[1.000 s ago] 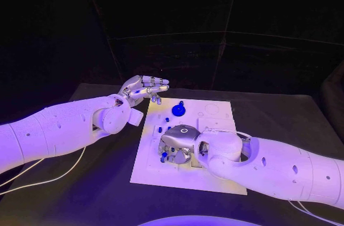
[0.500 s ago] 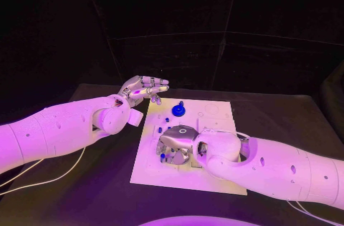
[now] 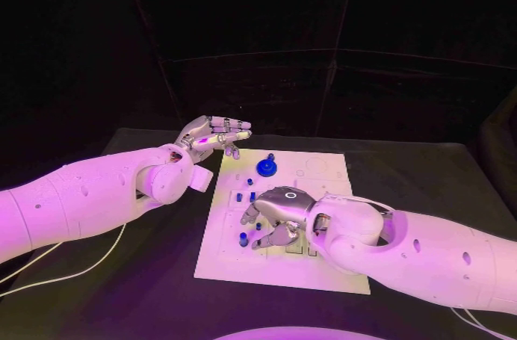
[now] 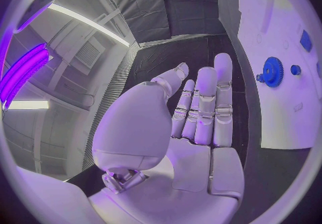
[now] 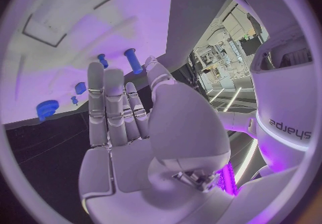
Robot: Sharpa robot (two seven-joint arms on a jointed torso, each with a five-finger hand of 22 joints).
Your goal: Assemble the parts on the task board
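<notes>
On the board [image 3: 282, 265] we count a gear [image 3: 267, 165] and pegs [image 3: 250, 181] already standing, while our right hand [image 3: 275, 213] hovers spread and empty among loose parts [image 3: 243, 239], left hand [image 3: 216, 134] open aside.

- The task board [image 3: 323, 269] lay in the middle of the table [image 3: 431, 168].
- A gear-shaped part [image 3: 267, 164] stood near the board's far edge, toward its far left corner.
- Several small parts [image 3: 250, 181] lay along the board's left edge.
- The right hand [image 3: 278, 213] was over the board's left half.
- The left hand [image 3: 214, 134] was above the table, just beyond the board's far left corner.
</notes>
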